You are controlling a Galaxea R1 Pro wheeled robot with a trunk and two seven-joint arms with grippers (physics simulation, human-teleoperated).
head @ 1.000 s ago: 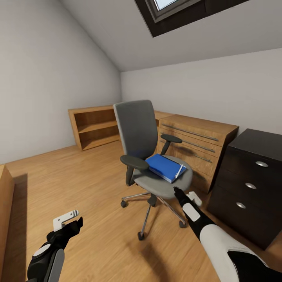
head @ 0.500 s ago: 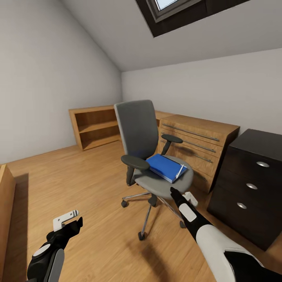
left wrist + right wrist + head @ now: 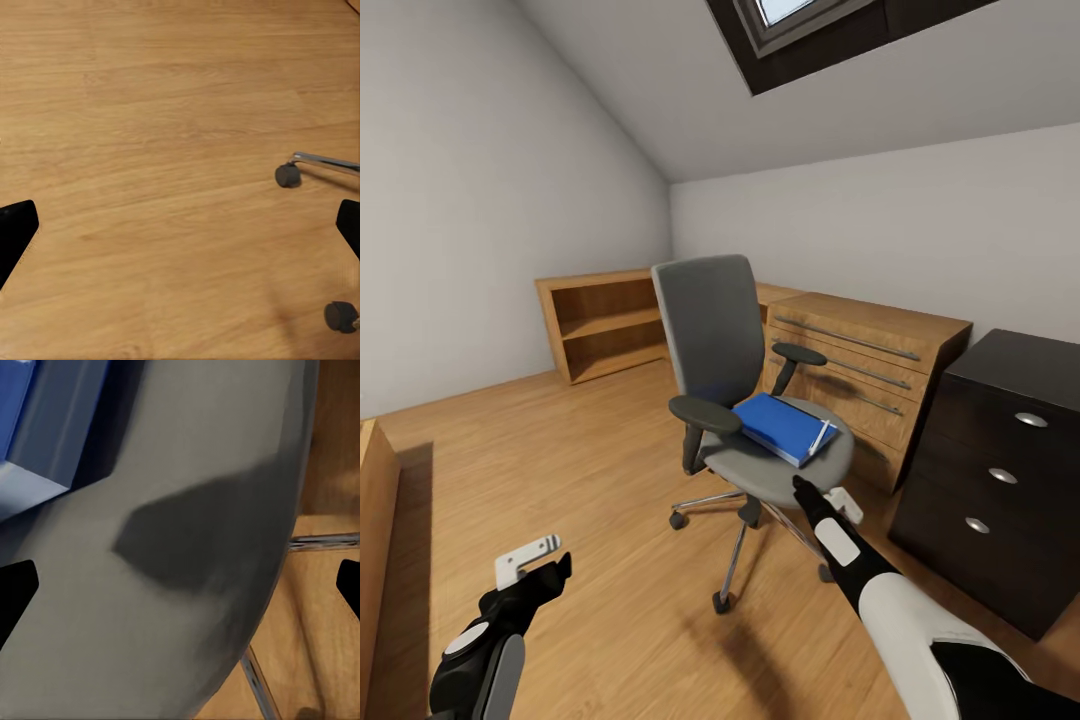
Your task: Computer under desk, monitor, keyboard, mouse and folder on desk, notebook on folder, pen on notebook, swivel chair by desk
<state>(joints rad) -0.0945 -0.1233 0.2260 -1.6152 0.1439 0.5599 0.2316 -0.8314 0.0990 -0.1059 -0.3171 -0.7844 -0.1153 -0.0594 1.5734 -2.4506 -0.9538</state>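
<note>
We see the blue folder (image 3: pixel 781 425) lying on the swivel chair (image 3: pixel 745 400) seat. Our right gripper (image 3: pixel 822 494) hangs spread wide at the seat's front edge, holding nothing; our left gripper (image 3: pixel 532 563) hovers, parted and empty, above the wood floor (image 3: pixel 590 480).

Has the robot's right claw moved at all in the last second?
Yes. The right gripper has crept up and leftward, closer to the swivel chair seat's front edge, below the folder.

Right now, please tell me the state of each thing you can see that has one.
folder: lying flat on the chair seat.
swivel chair: upright, beside the wood cabinet.
drawer unit: drawers shut.
left end effector: open, empty, above the floor.
right end effector: open, empty, at the seat's front edge.
</note>
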